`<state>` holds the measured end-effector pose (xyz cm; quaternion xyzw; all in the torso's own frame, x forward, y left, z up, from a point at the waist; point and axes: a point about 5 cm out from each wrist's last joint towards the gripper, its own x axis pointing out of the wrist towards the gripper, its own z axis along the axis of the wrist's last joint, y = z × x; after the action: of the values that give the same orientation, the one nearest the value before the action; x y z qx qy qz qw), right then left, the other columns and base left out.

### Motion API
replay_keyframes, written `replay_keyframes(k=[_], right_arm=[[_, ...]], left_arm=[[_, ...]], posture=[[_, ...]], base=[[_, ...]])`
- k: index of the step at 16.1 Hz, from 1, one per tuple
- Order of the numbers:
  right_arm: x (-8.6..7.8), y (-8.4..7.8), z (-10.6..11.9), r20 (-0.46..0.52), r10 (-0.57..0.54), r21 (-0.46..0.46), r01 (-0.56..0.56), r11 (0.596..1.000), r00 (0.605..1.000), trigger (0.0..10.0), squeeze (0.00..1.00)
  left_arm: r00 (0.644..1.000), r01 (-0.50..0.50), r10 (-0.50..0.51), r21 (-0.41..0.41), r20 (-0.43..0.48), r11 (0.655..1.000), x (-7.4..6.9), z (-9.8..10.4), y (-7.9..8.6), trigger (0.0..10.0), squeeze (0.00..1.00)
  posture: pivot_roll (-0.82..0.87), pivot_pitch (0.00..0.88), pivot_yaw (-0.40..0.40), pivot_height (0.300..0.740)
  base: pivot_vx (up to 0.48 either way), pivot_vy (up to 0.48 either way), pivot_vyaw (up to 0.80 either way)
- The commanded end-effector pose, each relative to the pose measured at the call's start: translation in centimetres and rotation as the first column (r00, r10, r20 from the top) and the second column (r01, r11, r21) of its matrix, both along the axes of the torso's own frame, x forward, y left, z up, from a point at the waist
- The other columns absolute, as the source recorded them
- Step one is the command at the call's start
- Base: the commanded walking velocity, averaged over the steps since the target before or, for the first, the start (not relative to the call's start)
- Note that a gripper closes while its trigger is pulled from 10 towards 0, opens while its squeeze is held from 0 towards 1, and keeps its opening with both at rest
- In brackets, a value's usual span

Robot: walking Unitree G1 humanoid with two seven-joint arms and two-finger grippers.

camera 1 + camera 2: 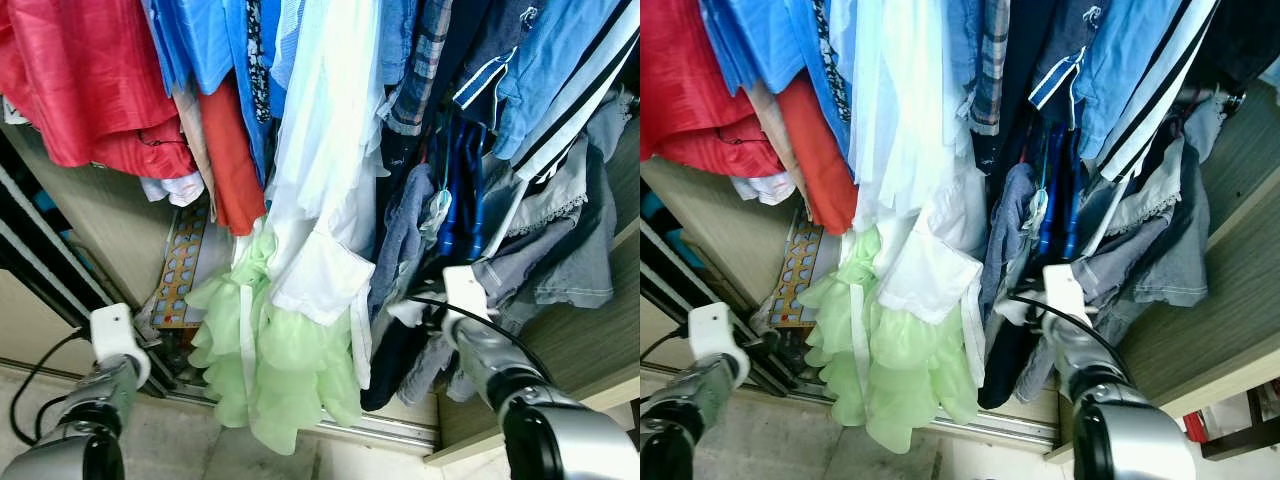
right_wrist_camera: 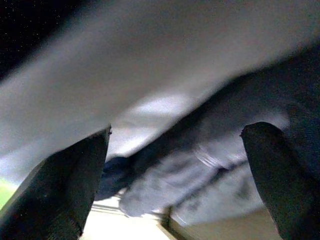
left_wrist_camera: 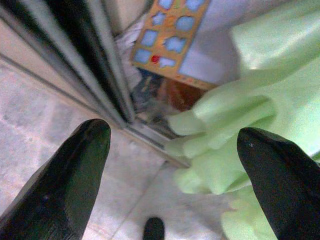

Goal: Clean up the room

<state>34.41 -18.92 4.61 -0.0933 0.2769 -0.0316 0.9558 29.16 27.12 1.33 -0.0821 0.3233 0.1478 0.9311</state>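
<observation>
Clothes hang crowded in an open wardrobe: a red garment (image 1: 90, 80), blue shirts (image 1: 200, 40), a white garment (image 1: 320, 230) and a pale green ruffled dress (image 1: 270, 370) reaching nearly to the floor. On the right, grey-blue and dark clothes (image 1: 400, 240) hang in a bunch. My right arm (image 1: 480, 350) reaches into their lower part; the right gripper (image 2: 179, 132) is open, with grey and dark fabric just ahead of its fingertips. My left arm (image 1: 100, 400) is low at the left. The left gripper (image 3: 175, 135) is open, pointing at the green dress hem (image 3: 240, 150) and the door track.
An orange puzzle board (image 1: 180, 265) with blue shapes leans inside the wardrobe bottom, behind the dress. A metal sliding-door track (image 1: 380, 430) runs along the floor. Dark door rails (image 1: 40, 260) stand at the left. The wooden wardrobe side (image 1: 590, 340) closes off the right.
</observation>
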Motion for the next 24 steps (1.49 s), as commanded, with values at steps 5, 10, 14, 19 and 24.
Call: replay_keyframes(k=[5,10,14,19,24], right_arm=[[0.4,1.9,0.3,0.006,0.072,-0.039,-0.072,0.997,0.997,10.0,0.00],[0.8,2.0,1.0,0.085,0.067,-0.038,-0.064,0.997,0.994,10.0,0.00],[-0.2,2.8,1.0,0.236,0.127,0.024,-0.137,0.990,0.963,10.0,0.00],[-3.3,2.2,1.8,0.336,0.149,0.084,-0.187,0.979,0.930,10.0,0.00],[-7.7,3.1,3.7,0.359,0.258,0.120,-0.318,0.940,0.897,10.0,0.00]], left_arm=[[0.992,0.094,-0.087,-0.083,0.091,0.992,1.4,0.6,-2.3,10.0,0.00],[0.981,0.121,-0.123,0.023,0.147,0.992,1.5,1.3,-1.7,10.0,0.00],[0.914,0.192,-0.176,-0.007,0.365,0.981,-1.3,1.2,-1.8,10.0,0.00],[0.825,0.290,-0.260,0.020,0.502,0.957,-6.9,3.0,-5.1,10.0,0.00],[0.786,0.318,-0.349,0.151,0.511,0.936,-10.0,5.9,-6.7,10.0,0.00]], posture=[[0.02,0.102,-0.053,0.740],[0.02,0.114,-0.050,0.740],[0.02,0.139,-0.060,0.740],[0.03,0.156,-0.075,0.740],[0.03,0.145,-0.059,0.740]], base=[[0.000,0.000,0.00],[0.000,0.000,0.00],[0.000,0.000,0.00],[0.000,0.000,0.00],[0.000,0.000,0.00]])
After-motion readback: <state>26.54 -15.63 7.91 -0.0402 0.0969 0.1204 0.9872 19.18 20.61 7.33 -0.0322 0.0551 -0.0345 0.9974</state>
